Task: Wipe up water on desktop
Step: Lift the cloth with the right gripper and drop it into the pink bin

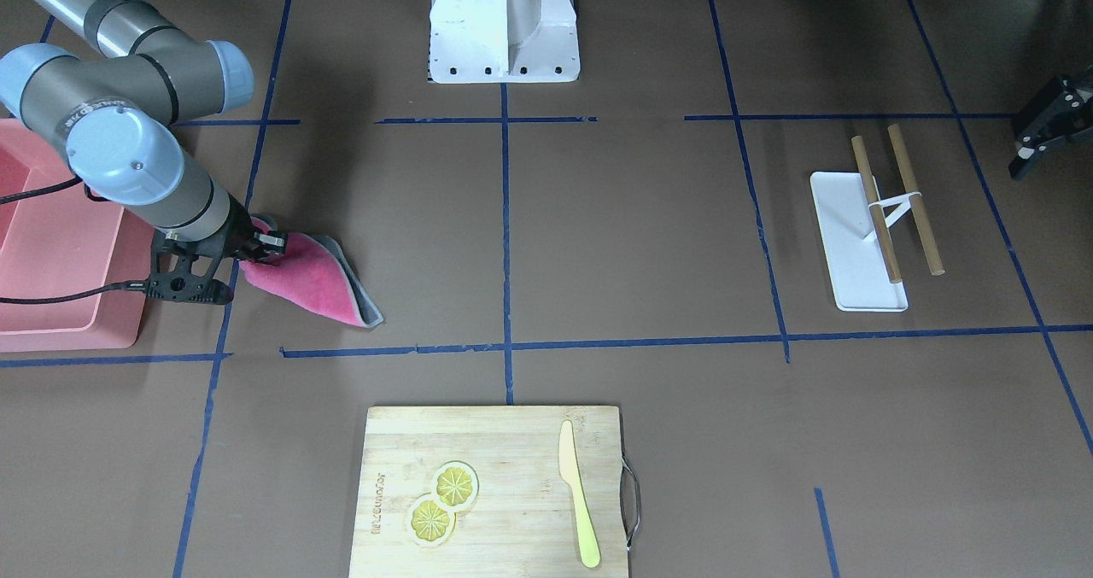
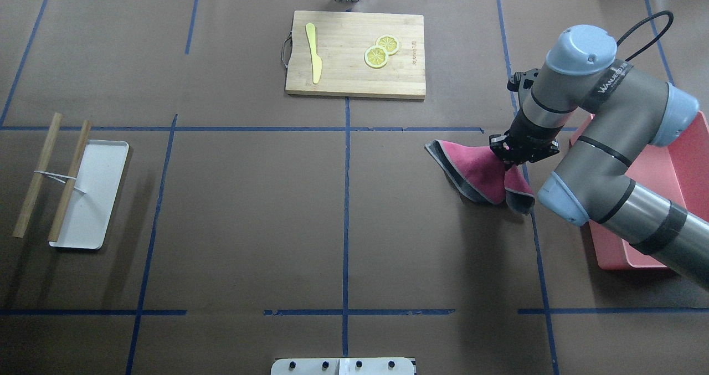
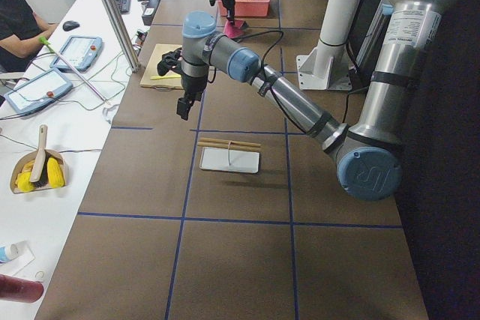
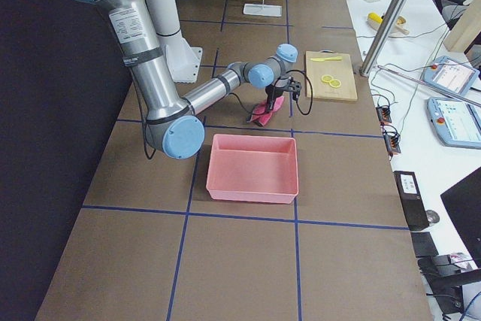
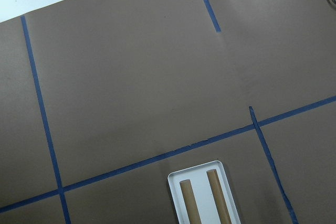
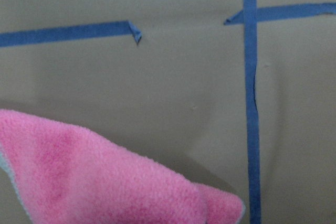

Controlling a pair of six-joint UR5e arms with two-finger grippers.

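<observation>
The desktop (image 1: 640, 236) is a dark-brown surface marked with blue tape lines; no water shows on it. My right gripper (image 1: 269, 245) is shut on a pink cloth with a grey edge (image 1: 312, 275). The cloth hangs from the gripper, with its lower end on the desktop beside a blue line. In the overhead view the right gripper (image 2: 512, 156) holds the cloth (image 2: 473, 167) at the right side. The right wrist view shows the cloth (image 6: 105, 182) low in frame. My left gripper (image 1: 1037, 138) hovers open and empty above the desktop, near the white tray.
A pink bin (image 2: 687, 170) stands under my right arm. A bamboo cutting board (image 2: 354, 76) with lemon slices and a yellow knife lies at the far edge. A white tray (image 2: 97, 198) with two wooden sticks lies at the left. The robot base (image 1: 504, 23) stands at the near edge.
</observation>
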